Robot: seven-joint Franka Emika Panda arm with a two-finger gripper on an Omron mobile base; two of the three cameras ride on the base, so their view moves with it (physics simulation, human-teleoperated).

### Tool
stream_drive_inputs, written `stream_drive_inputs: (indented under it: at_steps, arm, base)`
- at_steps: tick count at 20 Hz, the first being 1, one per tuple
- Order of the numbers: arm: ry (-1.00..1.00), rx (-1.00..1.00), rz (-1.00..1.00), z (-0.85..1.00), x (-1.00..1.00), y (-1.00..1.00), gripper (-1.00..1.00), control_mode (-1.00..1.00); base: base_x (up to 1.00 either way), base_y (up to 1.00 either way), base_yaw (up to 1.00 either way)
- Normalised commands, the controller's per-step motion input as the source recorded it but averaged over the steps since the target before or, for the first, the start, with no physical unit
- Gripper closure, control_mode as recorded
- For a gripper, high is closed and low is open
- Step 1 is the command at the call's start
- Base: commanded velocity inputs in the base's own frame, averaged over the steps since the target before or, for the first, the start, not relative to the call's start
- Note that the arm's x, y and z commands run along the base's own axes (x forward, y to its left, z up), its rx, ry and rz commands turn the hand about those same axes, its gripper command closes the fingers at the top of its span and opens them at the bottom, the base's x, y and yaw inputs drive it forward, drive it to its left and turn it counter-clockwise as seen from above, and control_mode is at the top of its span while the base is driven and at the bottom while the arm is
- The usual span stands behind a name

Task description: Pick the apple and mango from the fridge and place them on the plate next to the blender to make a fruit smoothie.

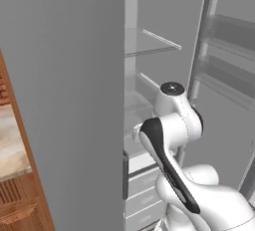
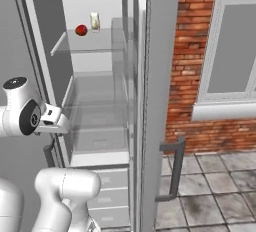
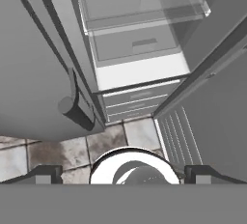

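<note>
Gripper: the two dark fingertips sit far apart at the bottom corners of the hand view, jaws spread wide, nothing between them.

Fridge: door open, white interior exposed. In the hand view a closed grey door with a dark handle lies to the left of the gripper; straight ahead are the white drawers and, beyond them, the clear shelves; to the right stands the inner face of the open door.

Apple: rests on the upper clear shelf in the right base view, well above and beyond the hand, well apart from it. A small pale container stands just beside it, on its right.

Tiled floor lies beneath the gripper.
</note>
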Motion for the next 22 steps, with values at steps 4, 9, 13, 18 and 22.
stream_drive_inputs:
  at_steps: [4,9,13,18,22]
  arm:
    - [0.0,0.0,0.0,0.0,0.0,0.0,-1.0,1.0]
    - [0.0,0.0,0.0,0.0,0.0,0.0,-1.0,1.0]
    - [0.0,0.0,0.0,0.0,0.0,0.0,-1.0,1.0]
    - [0.0,0.0,0.0,0.0,0.0,0.0,-1.0,1.0]
    - [0.0,0.0,0.0,0.0,0.0,0.0,-1.0,1.0]
  base:
    - [0.84,0.0,0.02]
    - [0.21,-0.29,0.07]
    - [0.04,-0.4,0.09]
    - [0.07,-0.52,0.07]
    - [-0.12,-0.49,-0.01]
